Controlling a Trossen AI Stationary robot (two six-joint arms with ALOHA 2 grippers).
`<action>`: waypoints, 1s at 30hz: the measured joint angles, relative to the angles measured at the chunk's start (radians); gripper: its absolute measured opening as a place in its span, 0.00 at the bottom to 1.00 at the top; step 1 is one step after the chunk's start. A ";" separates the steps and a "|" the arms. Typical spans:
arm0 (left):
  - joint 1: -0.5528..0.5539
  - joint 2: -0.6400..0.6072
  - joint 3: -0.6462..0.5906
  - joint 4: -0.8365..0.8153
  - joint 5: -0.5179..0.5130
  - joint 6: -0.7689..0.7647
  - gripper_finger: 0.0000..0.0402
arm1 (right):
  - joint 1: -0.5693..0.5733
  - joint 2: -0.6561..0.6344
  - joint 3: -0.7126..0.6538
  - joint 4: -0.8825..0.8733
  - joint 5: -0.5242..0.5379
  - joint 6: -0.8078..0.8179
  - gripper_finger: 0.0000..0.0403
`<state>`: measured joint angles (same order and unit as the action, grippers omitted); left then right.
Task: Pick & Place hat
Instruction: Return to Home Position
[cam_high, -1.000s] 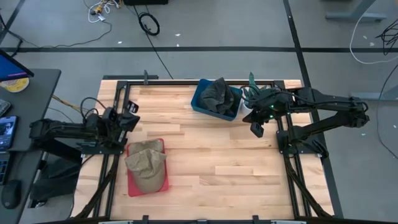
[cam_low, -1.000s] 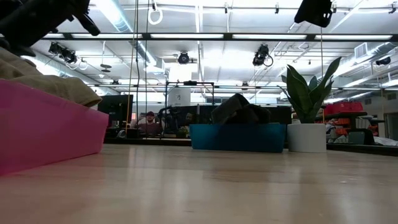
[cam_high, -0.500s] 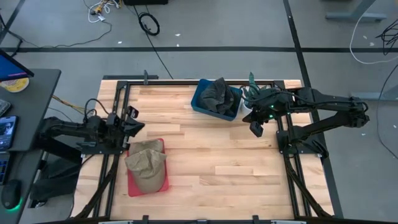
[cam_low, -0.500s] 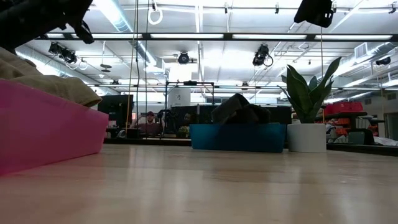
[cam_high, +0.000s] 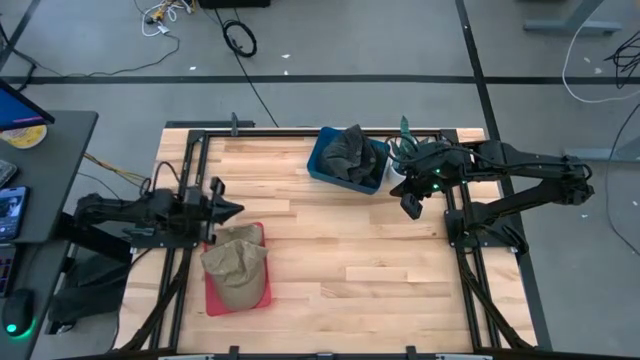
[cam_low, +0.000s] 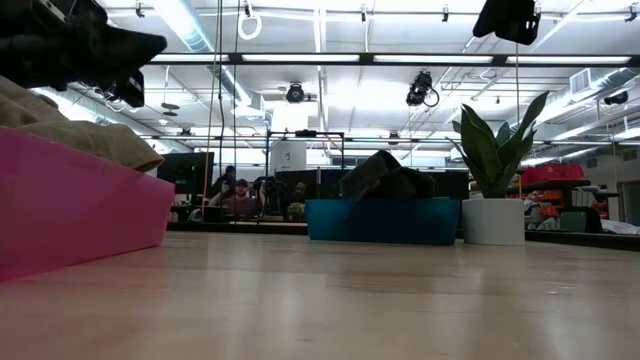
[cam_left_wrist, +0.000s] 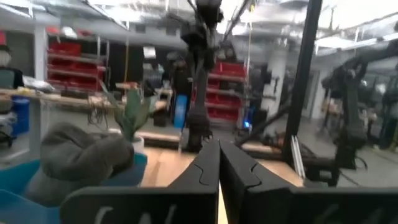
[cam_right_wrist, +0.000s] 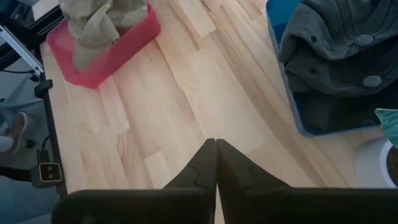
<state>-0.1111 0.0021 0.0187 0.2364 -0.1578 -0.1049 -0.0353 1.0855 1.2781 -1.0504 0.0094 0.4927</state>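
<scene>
A tan hat (cam_high: 236, 262) lies in a pink tray (cam_high: 212, 298) at the table's left, covering most of it; both also show in the right wrist view, hat (cam_right_wrist: 93, 22) and tray (cam_right_wrist: 127, 46). Dark grey hats (cam_high: 350, 155) are piled in a blue bin (cam_high: 318, 160) at the far edge. My left gripper (cam_high: 236, 211) is shut and holds nothing, pointing about level just beyond the tray's far end. My right gripper (cam_high: 411, 208) hangs shut and holds nothing, high above the table right of the bin.
A potted plant in a white pot (cam_low: 492, 220) stands right of the blue bin at the far edge. Bare wood (cam_high: 350, 270) stretches across the table's middle and near right. Black frame rails (cam_high: 455, 250) run along both sides. People sit in the room beyond the table.
My left gripper has tipped down from a steep upward slant to about level, sinking and reaching out toward the table's right over the tray's far end. It stays shut. The hats and my right arm have kept still.
</scene>
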 joint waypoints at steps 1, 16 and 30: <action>0.000 0.000 0.000 -0.017 0.008 -0.001 0.01 | 0.000 0.000 0.000 0.001 0.000 0.000 0.02; 0.000 0.004 0.006 -0.244 0.071 0.030 0.01 | 0.000 0.000 0.000 -0.015 0.000 0.023 0.02; 0.000 0.004 0.004 -0.229 0.070 -0.042 0.02 | 0.000 -0.137 -0.144 0.080 0.064 0.073 0.02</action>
<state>-0.1108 0.0059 0.0223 0.0075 -0.0879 -0.1473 -0.0356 0.9486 1.1346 -0.9699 0.0729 0.5655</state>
